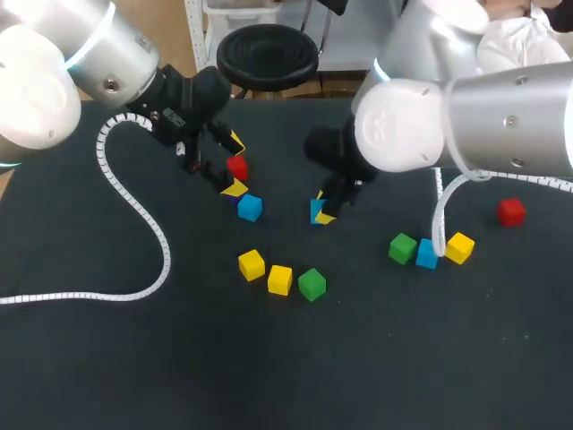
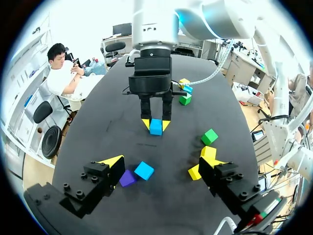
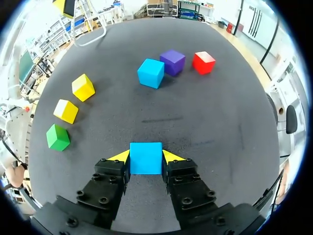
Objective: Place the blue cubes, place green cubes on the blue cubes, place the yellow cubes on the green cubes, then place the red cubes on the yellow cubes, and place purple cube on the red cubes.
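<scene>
My right gripper (image 3: 145,157) is shut on a blue cube (image 3: 145,164) near the table's middle, low over the cloth; the head view shows this blue cube (image 1: 316,211) under the wrist. My left gripper (image 2: 159,169) hangs open at the back left, with nothing held. Ahead of and between its fingers lie a second blue cube (image 2: 144,170) and the purple cube (image 2: 127,177). A red cube (image 1: 237,167) shows between its yellow tips in the head view, and the second blue cube (image 1: 250,208) lies just in front. In the right wrist view, blue (image 3: 150,73), purple (image 3: 172,61) and red (image 3: 203,62) form a row ahead.
Two yellow cubes (image 1: 252,264) (image 1: 279,279) and a green cube (image 1: 312,284) lie in a row at the front middle. To the right sit a green (image 1: 402,247), a blue (image 1: 426,254) and a yellow cube (image 1: 459,247), with a red cube (image 1: 511,211) further right. A white coiled cable (image 1: 134,206) trails across the left.
</scene>
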Controlling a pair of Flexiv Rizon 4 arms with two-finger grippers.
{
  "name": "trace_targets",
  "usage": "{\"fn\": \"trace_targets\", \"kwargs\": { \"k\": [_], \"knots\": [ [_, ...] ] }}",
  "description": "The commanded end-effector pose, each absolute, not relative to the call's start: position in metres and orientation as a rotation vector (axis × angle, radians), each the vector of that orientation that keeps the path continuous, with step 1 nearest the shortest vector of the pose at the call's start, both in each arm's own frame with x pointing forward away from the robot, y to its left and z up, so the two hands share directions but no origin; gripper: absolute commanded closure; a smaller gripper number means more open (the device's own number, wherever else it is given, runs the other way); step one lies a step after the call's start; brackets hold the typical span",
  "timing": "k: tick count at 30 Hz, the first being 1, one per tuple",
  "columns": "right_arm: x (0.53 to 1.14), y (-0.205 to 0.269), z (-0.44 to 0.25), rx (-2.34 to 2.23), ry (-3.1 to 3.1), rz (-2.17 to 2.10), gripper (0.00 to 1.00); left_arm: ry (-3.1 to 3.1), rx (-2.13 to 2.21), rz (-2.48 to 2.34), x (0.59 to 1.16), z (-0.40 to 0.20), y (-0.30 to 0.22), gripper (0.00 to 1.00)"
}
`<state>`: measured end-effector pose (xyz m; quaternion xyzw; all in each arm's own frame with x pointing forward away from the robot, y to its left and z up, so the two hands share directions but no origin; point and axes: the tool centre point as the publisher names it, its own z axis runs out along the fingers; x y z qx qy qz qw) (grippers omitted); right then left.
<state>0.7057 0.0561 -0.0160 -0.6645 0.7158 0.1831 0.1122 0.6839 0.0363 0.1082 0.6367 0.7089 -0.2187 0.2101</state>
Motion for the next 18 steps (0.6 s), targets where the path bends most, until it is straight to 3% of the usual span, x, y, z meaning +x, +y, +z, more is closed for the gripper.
{"fn": "trace_targets", "kwargs": {
  "k": [1,18],
  "knots": [
    [0.7069,0.0577,-0.0184,-1.957,2.108,0.543,1.00,1.969,1.771,-0.608,0.6841,0.1081,0.0372,0.00],
    [0.7042,0.0546,-0.0185,-1.958,2.118,0.537,1.00,1.969,1.771,-0.608,0.6841,0.1081,0.0372,0.00]
  ]
}}
